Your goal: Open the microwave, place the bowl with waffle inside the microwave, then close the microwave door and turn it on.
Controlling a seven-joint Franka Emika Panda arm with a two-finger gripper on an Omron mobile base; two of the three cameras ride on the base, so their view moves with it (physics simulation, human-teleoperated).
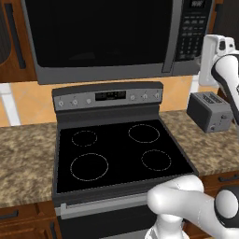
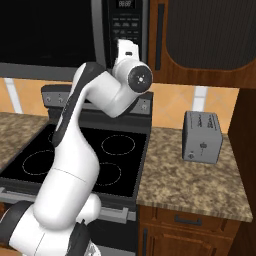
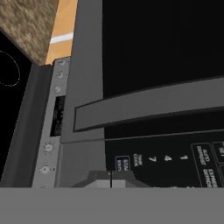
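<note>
From the left base view, the microwave hangs over the stove with its door shut. The door's handle runs up and down along the door's right edge, and the keypad sits just beyond it. The arm's white wrist stands at the far right, level with the keypad.

From the right base view, the arm rises from the base, bends at the elbow over the stove and reaches up — its wrist right in front of the keypad, with the toaster well off to the side on the counter.

In the hand view, rolled sideways, the fingers are pressed together with nothing between them. The handle lies just past the fingertips as a long grey bar running across them; the keypad buttons sit nearer, beside the tips. I'd judge the door has already been opened and shut again, with the bowl inside — the next move turns on pressing the start button. I can't make out the bowl or the waffle anywhere from here.
</note>
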